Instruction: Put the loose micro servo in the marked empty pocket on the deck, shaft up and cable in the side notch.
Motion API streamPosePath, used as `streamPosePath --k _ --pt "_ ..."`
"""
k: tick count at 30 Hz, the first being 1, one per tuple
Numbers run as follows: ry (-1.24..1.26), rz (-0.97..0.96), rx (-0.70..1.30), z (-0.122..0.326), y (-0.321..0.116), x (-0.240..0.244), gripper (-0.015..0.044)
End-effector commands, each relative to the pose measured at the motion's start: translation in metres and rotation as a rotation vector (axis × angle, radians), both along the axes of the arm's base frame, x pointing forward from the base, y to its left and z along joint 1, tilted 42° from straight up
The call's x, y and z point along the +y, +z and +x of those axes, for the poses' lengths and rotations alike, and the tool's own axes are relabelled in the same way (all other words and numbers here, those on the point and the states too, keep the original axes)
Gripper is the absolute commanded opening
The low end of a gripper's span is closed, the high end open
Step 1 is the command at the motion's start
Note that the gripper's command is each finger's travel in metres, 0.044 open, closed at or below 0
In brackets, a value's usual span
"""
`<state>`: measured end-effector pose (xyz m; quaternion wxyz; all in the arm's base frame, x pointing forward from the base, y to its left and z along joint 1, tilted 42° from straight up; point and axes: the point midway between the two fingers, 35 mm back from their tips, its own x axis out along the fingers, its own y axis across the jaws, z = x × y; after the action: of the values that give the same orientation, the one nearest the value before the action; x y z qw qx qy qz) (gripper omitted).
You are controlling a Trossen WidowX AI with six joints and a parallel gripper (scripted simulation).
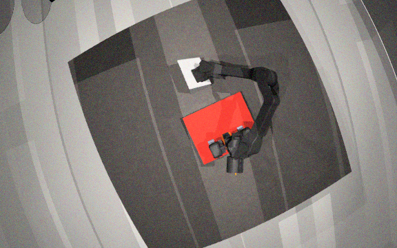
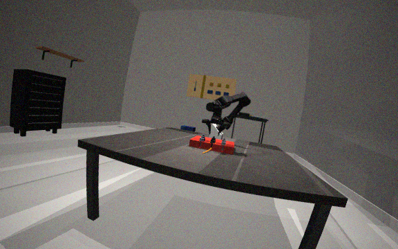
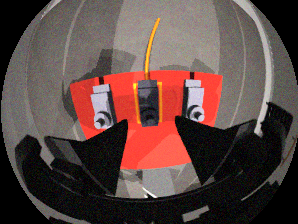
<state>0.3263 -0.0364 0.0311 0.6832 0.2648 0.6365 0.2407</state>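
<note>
The dark micro servo stands at the marked pocket, between the pocket's orange marking bars. Its orange cable runs out over the edge of the red deck and beyond it. The shaft end is dark and hard to make out. Whether the ears lie flat, the body is fully down, or the cable is in the notch cannot be told. My gripper is open and empty above the deck, its fingertips spread to either side of the servo's near end.
Two grey servos with light shafts sit in the deck on either side, one at left and one at right in the wrist view. A white plate lies on the table under the arm's far end.
</note>
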Motion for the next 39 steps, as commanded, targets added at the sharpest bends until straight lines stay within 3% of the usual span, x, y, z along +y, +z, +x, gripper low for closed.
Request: streamPosePath --k 1,4,6,13,21,39 --pt "-0.011 -0.011 0.001 -0.038 0.016 -0.020 0.0371" --pt "-0.008 -0.007 0.004 -0.083 0.033 -0.031 0.0440" --pt "-0.006 -0.005 0.005 -0.094 0.036 -0.032 0.0440" --pt "-0.007 -0.005 0.004 -0.094 0.038 -0.034 0.0440" --pt "-0.012 -0.004 0.002 -0.096 0.072 -0.063 0.0440" --pt "-0.012 -0.004 0.002 -0.096 0.072 -0.063 0.0440"
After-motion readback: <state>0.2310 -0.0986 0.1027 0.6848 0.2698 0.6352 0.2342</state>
